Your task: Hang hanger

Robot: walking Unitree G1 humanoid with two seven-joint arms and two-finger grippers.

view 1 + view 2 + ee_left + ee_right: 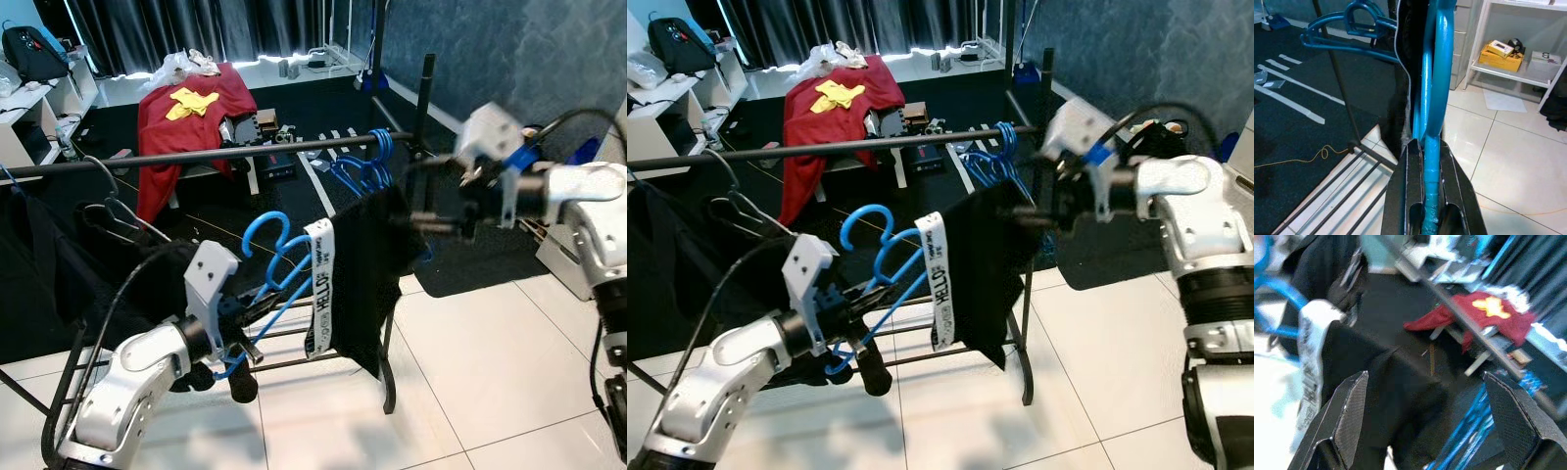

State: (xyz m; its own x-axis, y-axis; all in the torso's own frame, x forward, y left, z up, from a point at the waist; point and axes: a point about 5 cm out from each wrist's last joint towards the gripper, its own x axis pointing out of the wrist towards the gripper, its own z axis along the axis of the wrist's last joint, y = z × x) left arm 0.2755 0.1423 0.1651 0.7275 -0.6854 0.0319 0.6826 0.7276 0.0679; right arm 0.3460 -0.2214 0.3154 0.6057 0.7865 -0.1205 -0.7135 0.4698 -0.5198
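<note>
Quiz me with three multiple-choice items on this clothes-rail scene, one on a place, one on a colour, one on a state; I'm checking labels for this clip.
1. Where do the spare blue hangers hang?
A. on the black rail's right part
B. on the floor
C. on the white shelf

2. What colour is the cloth spread behind the rail?
A. green
B. red
C. white

3. How is the right hand?
A. shut on the garment
B. shut on the rail
C. open

Answers:
1 A, their hooks sit over the rail near its right end.
2 B, red with a yellow patch.
3 C, its fingers stand wide apart, while the left hand clamps a blue hanger carrying a black garment.
</note>
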